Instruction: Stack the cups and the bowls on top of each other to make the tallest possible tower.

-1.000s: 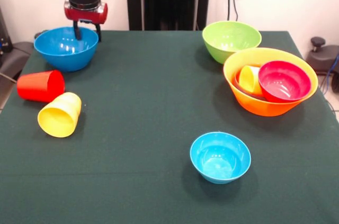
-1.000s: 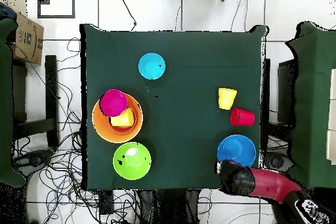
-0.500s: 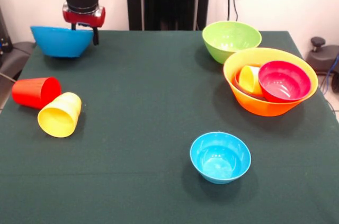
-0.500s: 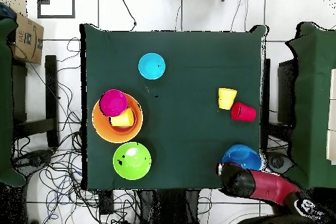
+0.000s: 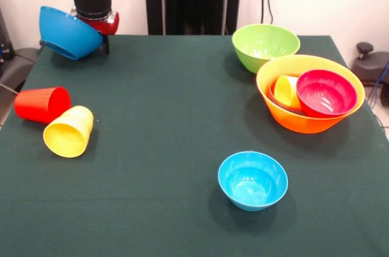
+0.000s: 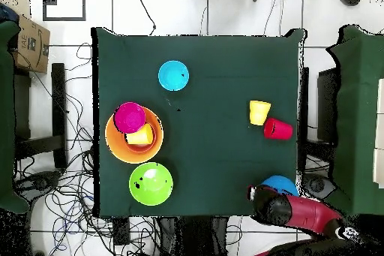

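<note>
three items (cup (image 5: 285, 91), small red-orange bowl, crimson bowl (image 5: 326, 93)) inside orange bowl (image 5: 304, 124)

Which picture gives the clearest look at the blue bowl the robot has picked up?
The front view: the blue bowl hangs tilted above the table, held at its rim by the end effector. Overhead, only a blue sliver shows beside the arm.

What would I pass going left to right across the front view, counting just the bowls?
Blue bowl held up by the gripper → light-blue bowl → green bowl → big orange bowl → small red-orange bowl and crimson bowl resting inside it.
</note>
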Robot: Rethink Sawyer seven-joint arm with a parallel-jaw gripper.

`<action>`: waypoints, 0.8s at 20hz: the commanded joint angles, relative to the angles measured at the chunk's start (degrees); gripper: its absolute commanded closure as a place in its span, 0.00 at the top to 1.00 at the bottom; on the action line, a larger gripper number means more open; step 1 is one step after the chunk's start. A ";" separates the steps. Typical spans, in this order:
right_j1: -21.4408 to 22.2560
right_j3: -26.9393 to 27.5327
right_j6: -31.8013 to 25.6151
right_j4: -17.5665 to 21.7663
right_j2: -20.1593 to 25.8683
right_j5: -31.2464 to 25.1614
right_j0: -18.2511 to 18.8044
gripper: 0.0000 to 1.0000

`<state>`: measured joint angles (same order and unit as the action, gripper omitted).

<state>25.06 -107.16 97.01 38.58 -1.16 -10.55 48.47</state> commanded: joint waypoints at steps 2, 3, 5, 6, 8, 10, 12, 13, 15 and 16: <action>-4.18 6.58 3.85 1.09 3.34 2.20 -2.17 0.00; -4.18 6.58 3.85 0.91 3.37 1.87 -2.08 0.00; -4.20 6.55 3.77 0.89 3.52 1.88 -1.89 0.00; -4.20 6.60 3.69 0.86 3.60 1.76 -1.87 0.00; -4.21 6.57 3.84 0.94 3.59 2.23 -1.91 0.00; -4.19 6.49 3.93 1.07 3.46 2.49 -2.05 0.00; -4.10 6.33 3.84 1.14 3.82 2.88 -1.78 0.00; -4.03 6.34 3.65 1.24 4.10 3.03 -1.56 0.00; -3.48 7.09 2.51 3.04 5.16 5.73 -1.16 0.00; -3.25 7.40 1.80 2.95 5.78 4.80 -0.78 0.00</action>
<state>25.06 -107.11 97.01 38.58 -1.27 -10.39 48.47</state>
